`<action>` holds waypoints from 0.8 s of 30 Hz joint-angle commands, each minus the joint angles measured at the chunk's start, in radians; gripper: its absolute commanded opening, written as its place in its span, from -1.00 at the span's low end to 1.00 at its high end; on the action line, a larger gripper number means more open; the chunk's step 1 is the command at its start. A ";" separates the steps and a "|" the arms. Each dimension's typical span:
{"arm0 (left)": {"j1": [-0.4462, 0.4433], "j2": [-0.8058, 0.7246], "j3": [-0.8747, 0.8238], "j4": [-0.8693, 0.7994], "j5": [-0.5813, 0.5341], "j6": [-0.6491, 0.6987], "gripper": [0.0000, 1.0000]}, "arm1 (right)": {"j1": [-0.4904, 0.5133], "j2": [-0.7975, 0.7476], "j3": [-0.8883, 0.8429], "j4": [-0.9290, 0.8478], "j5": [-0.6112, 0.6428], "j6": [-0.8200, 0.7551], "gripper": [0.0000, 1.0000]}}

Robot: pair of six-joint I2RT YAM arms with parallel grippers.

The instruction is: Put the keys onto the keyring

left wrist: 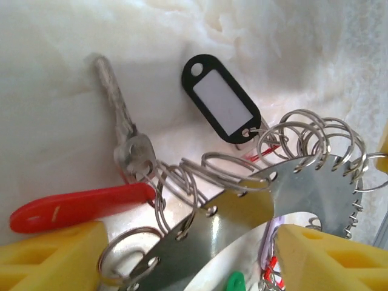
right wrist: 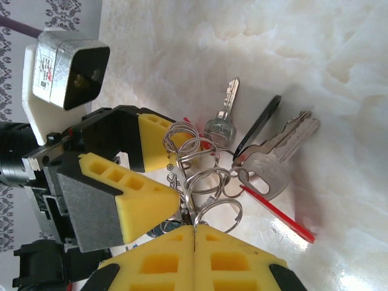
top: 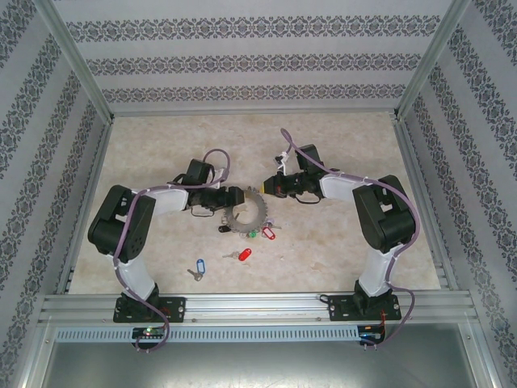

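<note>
The keyring (top: 257, 210) lies flat mid-tabletop (top: 339, 145), its toothed plate fringed with split rings, keys and a black tag (left wrist: 221, 98); my left fingers (left wrist: 330, 260) stand wide, straddling its rim without closing on it; my right fingers (right wrist: 197, 260) are pressed together just beside its split rings, and I cannot tell whether they nip one; nearer my bases, apart from the ring, lie the red-tagged key (top: 241, 255) and the blue-tagged key (top: 198, 267).
</note>
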 commanded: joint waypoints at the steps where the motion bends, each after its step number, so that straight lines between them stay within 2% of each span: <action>1: -0.001 0.061 0.025 0.046 0.088 0.056 0.31 | 0.013 0.006 0.019 0.004 -0.027 -0.011 -1.00; 5: 0.001 0.073 0.039 0.026 0.097 0.082 -0.15 | 0.012 0.011 0.014 0.013 -0.026 -0.007 -1.00; 10: 0.014 0.051 0.042 0.007 0.107 0.108 -0.51 | 0.005 0.019 0.017 0.004 -0.020 -0.012 -1.00; 13: 0.016 0.032 0.047 0.006 0.121 0.108 -0.80 | -0.003 0.025 0.016 0.002 -0.012 -0.012 -0.99; 17: 0.021 -0.004 0.049 -0.003 0.124 0.102 -1.00 | -0.019 0.009 0.008 -0.010 0.016 -0.011 -0.87; 19: 0.024 -0.020 0.048 -0.003 0.135 0.098 -1.00 | -0.030 -0.006 0.004 -0.014 0.022 -0.011 -0.85; 20: 0.024 -0.029 0.049 -0.005 0.137 0.094 -1.00 | -0.035 -0.012 0.006 -0.024 0.032 -0.010 -0.67; 22: 0.026 -0.052 0.051 -0.006 0.158 0.082 -1.00 | -0.048 -0.037 0.000 -0.032 0.041 -0.009 -0.64; 24: 0.028 -0.090 0.047 -0.014 0.170 0.072 -1.00 | -0.065 -0.087 -0.020 -0.037 0.061 0.003 -0.48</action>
